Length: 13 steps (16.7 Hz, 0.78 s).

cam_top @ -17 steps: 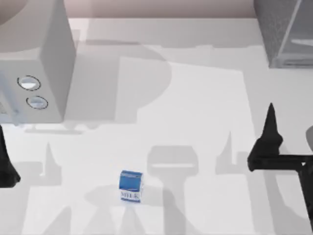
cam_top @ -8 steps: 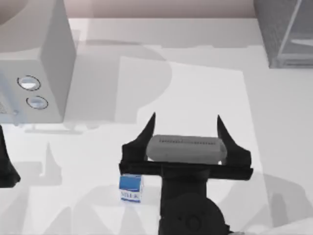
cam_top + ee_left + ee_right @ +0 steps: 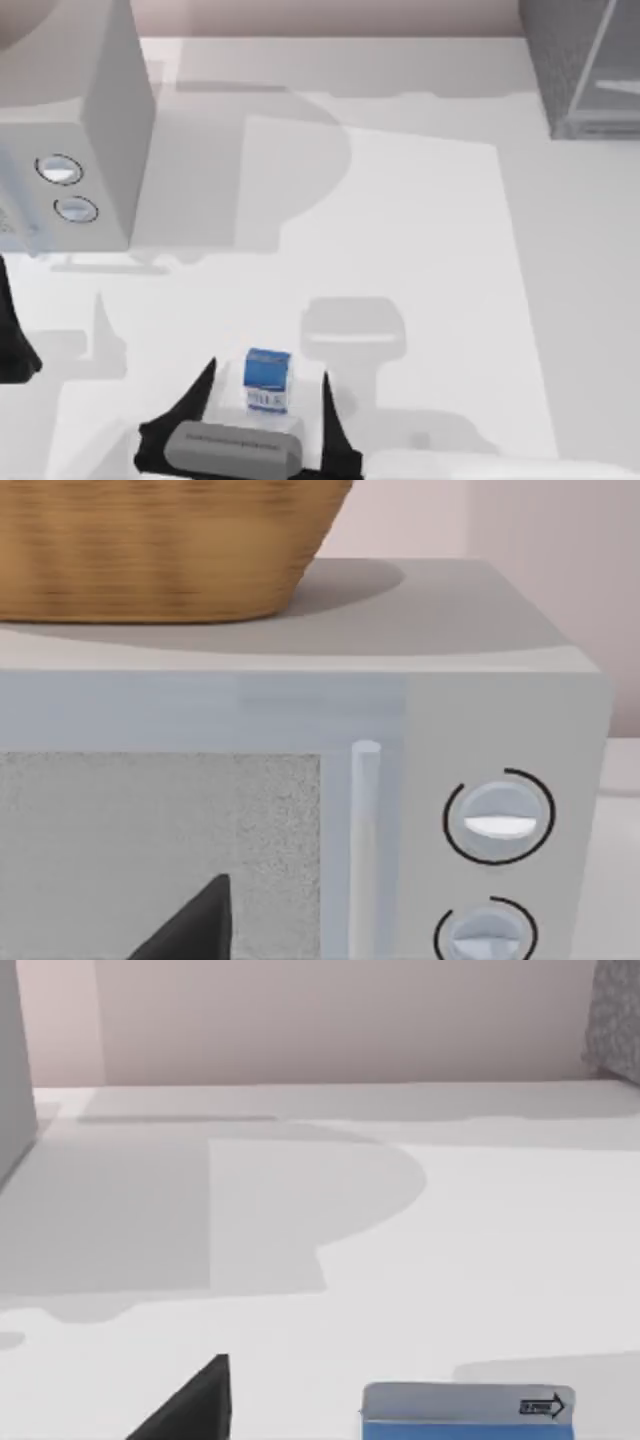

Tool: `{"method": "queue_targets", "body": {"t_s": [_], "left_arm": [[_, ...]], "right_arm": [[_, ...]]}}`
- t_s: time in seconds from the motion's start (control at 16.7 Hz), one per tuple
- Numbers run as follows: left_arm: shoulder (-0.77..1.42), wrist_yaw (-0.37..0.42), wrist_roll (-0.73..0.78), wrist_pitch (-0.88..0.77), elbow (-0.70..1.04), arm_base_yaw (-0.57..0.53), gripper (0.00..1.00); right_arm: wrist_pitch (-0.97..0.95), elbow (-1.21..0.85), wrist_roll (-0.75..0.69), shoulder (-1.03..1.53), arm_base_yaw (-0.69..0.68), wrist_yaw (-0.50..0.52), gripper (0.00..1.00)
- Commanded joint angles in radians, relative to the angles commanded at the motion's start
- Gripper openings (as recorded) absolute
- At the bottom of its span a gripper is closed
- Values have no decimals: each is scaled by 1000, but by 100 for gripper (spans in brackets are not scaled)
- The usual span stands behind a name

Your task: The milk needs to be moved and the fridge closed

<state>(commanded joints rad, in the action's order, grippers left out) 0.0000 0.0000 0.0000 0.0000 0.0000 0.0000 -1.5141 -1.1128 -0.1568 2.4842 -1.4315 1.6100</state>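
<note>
Two grippers: the right gripper point(image 3: 268, 395) is placed at the small blue-and-white boxy milk carton point(image 3: 267, 381), on the carton's near side; the left gripper point(image 3: 10, 340) is parked well left of the carton, at the table's left edge.
Right gripper state: the two dark fingers are spread wide, one on each side of the carton and apart from it; nothing is gripped.
Left gripper state: whether its fingers are spread or closed cannot be told.
Milk carton: it is stood upright on the white table point(image 3: 420, 250), its "MILK" lettering turned to the near edge; in the right wrist view its blue top point(image 3: 467, 1412) is seen just ahead of a dark fingertip point(image 3: 190, 1405).
Reason for the pose: the fingers are judged to be straddling the carton so that its flat sides can be squeezed squarely.
Fridge: the large dark grey speckled cabinet with pale frame edges point(image 3: 585, 65) is set far right of and behind the carton.
Other appliance: a plain light grey box with two round dials point(image 3: 75, 130) is placed far left of and behind the carton; a woven basket point(image 3: 160, 540) is rested on it.
Step in hand: the grasp is judged not yet made.
</note>
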Motion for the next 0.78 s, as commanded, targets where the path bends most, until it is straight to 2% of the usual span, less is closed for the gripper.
{"method": "queue_targets", "body": {"t_s": [0.42,0.48,0.78], "left_arm": [[0,0,0,0,0,0,100],[0,0,0,0,0,0,100],[0,0,0,0,0,0,100]], "right_arm": [[-37,-59,-8,75,-19,30,100],[-90,-86,-6,89,-17,19,100],[-24,-66,17,92,-4,14,100]]}}
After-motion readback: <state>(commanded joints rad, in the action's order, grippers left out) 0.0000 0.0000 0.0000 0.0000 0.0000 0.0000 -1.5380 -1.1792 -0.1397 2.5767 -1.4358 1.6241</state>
